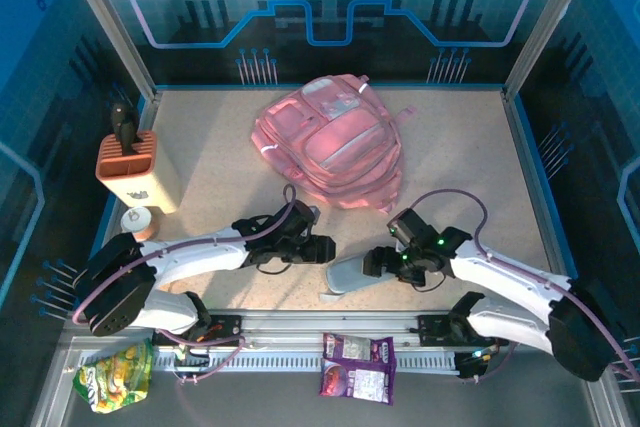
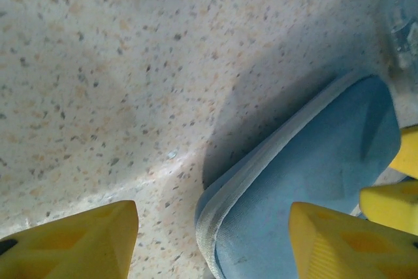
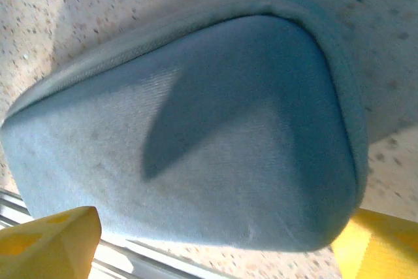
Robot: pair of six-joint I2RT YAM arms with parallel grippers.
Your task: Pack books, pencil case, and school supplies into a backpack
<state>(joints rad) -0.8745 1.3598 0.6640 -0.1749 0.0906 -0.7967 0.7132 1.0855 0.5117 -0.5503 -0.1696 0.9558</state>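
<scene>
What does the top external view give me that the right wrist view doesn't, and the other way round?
Top external adds the layout: the pink backpack at the far middle of the table, the block holder at the left, the purple snack packet and green snack bag on the near ledge, and the left gripper and right gripper at opposite ends of the pencil case. Right wrist adds close detail: its yellow fingers standing wide either side of the pouch's rounded end. Shared: the grey-blue pencil case lying by the front rail.

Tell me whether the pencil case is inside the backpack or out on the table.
Out. The pencil case lies flat on the table near its front edge, well apart from the backpack further back.
</scene>
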